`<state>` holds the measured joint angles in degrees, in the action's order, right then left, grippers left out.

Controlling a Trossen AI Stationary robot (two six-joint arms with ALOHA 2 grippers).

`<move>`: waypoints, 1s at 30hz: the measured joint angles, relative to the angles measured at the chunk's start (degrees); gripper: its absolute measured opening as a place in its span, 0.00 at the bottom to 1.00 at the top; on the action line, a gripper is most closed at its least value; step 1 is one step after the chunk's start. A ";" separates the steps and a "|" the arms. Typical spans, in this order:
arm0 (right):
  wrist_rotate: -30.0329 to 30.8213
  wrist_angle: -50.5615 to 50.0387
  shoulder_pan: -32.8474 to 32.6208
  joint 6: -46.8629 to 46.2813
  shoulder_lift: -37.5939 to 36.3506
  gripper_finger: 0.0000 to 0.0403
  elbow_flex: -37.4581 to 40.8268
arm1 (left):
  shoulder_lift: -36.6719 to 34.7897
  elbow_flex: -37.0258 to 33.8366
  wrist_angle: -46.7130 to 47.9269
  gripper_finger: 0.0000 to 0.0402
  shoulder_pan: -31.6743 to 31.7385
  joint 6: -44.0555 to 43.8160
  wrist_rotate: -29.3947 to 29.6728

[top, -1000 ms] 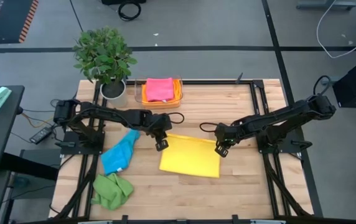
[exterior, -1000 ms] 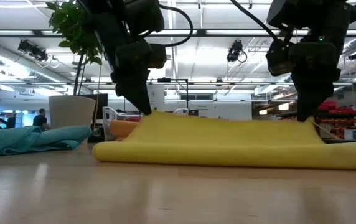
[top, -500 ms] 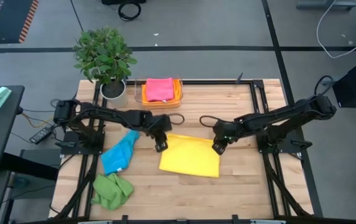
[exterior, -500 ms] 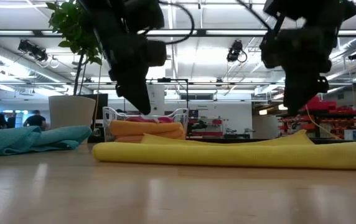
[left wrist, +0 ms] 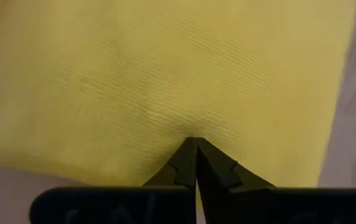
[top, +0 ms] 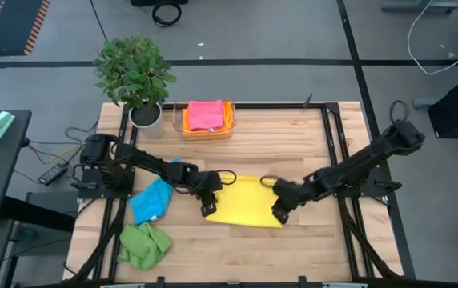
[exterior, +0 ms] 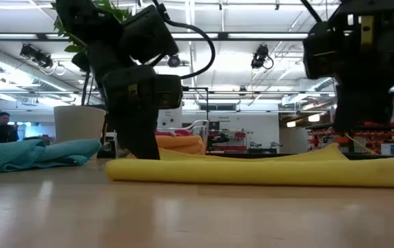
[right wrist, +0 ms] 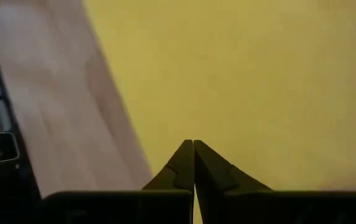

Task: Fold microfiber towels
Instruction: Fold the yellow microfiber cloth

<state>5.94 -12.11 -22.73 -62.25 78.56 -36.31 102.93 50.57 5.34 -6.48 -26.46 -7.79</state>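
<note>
Where fingers (left wrist: pixel 196 163) pinch: yellow towel (top: pixel 245 202).

towels: 5 — yellow (top: pixel 245 202), blue (top: pixel 150 200), green (top: pixel 143 245), pink (top: pixel 205 113), orange (exterior: pixel 178 143) | plant (top: pixel 135 74): 1 | tray (top: pixel 186 120): 1

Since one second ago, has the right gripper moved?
Yes. In the high view the right gripper went toward the table's near edge, away from the pink towel, along the yellow towel.

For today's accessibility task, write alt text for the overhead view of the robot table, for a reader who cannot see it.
Two dark robot arms hold shut grippers, the left down at and the right above the near corners of a folded yellow towel on a wooden table. A blue towel and green towel lie crumpled at left; a pink towel sits in a tray beside a potted plant.
</note>
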 joint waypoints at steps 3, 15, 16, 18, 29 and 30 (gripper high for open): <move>-0.82 3.62 -1.52 0.10 5.02 0.02 -0.13 | 0.40 0.19 0.18 0.03 -1.60 -1.56 -0.14; -4.24 -13.50 7.72 15.82 6.09 0.01 -0.51 | 0.59 3.52 0.49 0.02 -5.98 3.72 -3.68; -2.96 -14.60 10.07 17.85 4.89 0.01 -0.33 | 0.59 3.75 -0.22 0.02 -5.25 6.10 -2.85; -1.49 -15.04 14.78 22.03 1.66 0.01 -0.42 | 0.59 4.83 -2.15 0.02 -3.37 10.07 -2.35; 1.35 -16.76 9.80 5.02 -8.28 0.01 -1.78 | -0.34 6.79 -1.09 0.02 7.76 19.15 -2.33; 2.43 -15.79 7.33 1.76 -7.26 0.01 -1.23 | 0.25 6.78 -0.89 0.02 8.27 19.20 -2.35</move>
<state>8.38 -27.90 -15.40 -60.49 71.30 -37.54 103.18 57.36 4.45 1.78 -7.25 -10.14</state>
